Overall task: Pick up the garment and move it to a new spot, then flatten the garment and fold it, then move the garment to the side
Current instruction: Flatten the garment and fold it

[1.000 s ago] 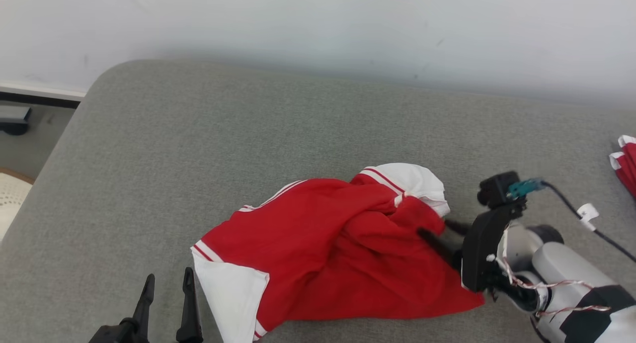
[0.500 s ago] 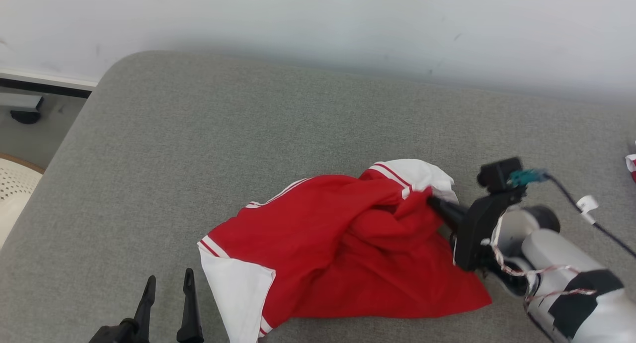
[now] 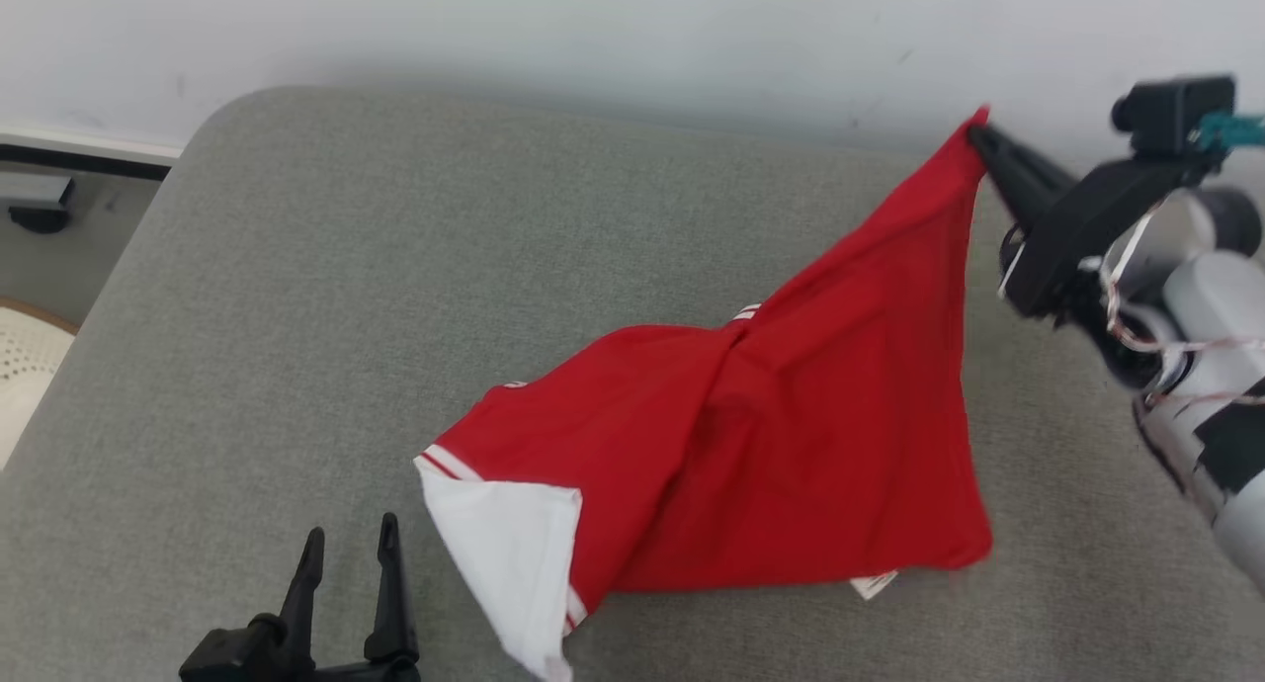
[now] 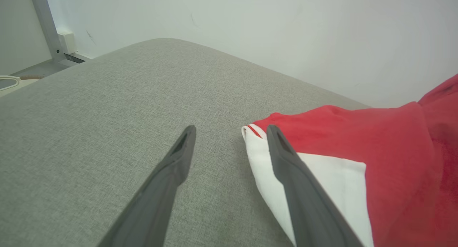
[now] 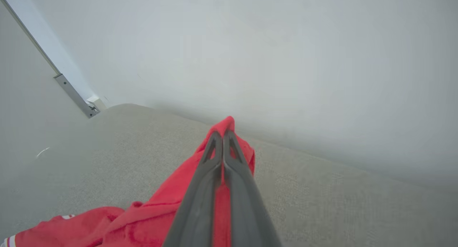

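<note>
one pinch is all we have on the red knit shirt with white striped sleeves (image 3: 791, 435). the right jaws are clenched on a peak of its red cloth, held up near the pale wall (image 3: 593, 30). from there the fabric slopes down like a tent to the grey upholstered surface (image 3: 395, 267), where most of it lies. one white sleeve (image 3: 504, 544) is spread toward the near edge. the left jaws stand spread wide and empty, low at the near left, just beside that sleeve. whether the inner finger touches it we cannot tell.

we judge this to be spreading the shirt out where it lies, pulling a part of it up and back. so small a bite of thin cloth can slip, so we would move slowly and steadily, without jerks. we keep the pull smooth and watch that the sleeve does not fold under. we keep the left jaws clear of the trailing cloth so nothing snags. we let the raised part down so it lays out rather than heaps, which makes the flattening easier.
</note>
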Motion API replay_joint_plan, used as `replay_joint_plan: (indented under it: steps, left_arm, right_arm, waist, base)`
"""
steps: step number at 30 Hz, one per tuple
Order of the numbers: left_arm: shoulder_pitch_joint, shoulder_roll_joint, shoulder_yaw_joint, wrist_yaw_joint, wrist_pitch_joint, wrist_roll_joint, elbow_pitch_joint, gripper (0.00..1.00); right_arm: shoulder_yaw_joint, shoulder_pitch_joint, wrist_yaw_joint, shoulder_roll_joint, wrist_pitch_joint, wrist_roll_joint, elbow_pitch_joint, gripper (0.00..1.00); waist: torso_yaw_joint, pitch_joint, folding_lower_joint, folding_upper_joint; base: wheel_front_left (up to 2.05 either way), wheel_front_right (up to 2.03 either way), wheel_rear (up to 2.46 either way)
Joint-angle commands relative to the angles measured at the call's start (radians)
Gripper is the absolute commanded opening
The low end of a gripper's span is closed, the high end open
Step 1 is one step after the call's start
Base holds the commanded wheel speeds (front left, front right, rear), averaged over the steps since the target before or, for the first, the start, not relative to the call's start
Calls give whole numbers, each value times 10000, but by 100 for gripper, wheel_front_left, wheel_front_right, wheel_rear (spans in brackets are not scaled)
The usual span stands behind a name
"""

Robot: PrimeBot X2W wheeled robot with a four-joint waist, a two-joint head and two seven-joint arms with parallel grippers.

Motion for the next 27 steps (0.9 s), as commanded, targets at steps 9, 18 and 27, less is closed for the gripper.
replay_joint_plan:
  steps: [9, 18, 27]
  left_arm:
    - [-583, 7, -686, 138, -33, -420, -74, 100]
    - [-939, 5, -1248, 255, -33, -670, -39, 100]
    - [-525, 10, -836, 249, -33, -440, -7, 100]
  right_arm:
    - [-429, -1704, -25, 274, -324, -900, 1834, 0]
    - [41, -2548, -26, 813, -1251, -2086, 4080, 100]
    - [188, -1833, -26, 633, -2690, -1768, 3820, 100]
  waist:
    - [781, 702, 0, 0]
    - [1225, 1048, 0, 0]
    - [522, 564, 0, 0]
  base:
    - [0, 0, 0]
    - [0, 0, 0]
    - [0, 0, 0]
